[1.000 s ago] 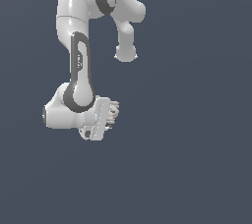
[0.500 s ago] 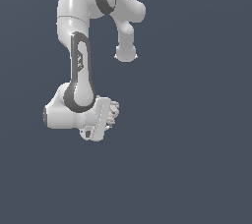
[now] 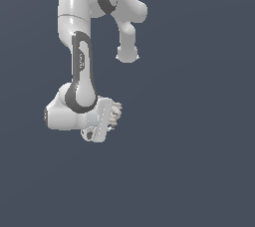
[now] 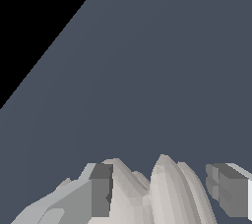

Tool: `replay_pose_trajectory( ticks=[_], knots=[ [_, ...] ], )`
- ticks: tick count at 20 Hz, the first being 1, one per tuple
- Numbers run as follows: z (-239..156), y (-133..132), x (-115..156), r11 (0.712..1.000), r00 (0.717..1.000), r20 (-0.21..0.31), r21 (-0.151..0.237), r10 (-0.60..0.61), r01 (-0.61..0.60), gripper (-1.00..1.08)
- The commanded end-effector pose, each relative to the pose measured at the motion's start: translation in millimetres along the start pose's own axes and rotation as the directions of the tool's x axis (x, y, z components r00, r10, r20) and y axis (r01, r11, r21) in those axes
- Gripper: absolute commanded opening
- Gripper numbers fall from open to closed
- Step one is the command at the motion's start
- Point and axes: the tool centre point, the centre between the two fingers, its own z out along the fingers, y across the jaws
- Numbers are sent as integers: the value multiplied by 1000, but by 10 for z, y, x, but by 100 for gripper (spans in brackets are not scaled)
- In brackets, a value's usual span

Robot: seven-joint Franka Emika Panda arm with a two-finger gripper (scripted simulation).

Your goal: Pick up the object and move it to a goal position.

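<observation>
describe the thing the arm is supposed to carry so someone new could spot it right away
Follow the white-and-grey robot arm down to the gripper. Between its fingers sits the object, small and lumpy. Its pale beige, ridged lobes set it apart from the smooth grey fingers.

This is a computer-made scene, not a real room. A flat, even slate-blue background [image 3: 199, 146] fills the exterior view, with no walls, furniture or shadows. The white and grey robot arm [image 3: 79, 66] has smooth, plastic-looking shading. In the wrist view the shapes have blocky facets, and a plain black area [image 4: 29, 16] cuts off one corner along a straight slanted edge.
</observation>
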Motion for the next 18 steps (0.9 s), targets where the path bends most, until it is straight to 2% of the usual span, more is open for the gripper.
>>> replay_pose_trajectory(
  ticks=[1,9,18],
  knots=[
    [8,-41,43,1000,1000,1,0,0,0,-100],
    [67,-352,347,1000,1000,3,0,1,-1,-100],
    [204,-1068,1058,1000,1000,7,0,4,-4,-100]
  ],
)
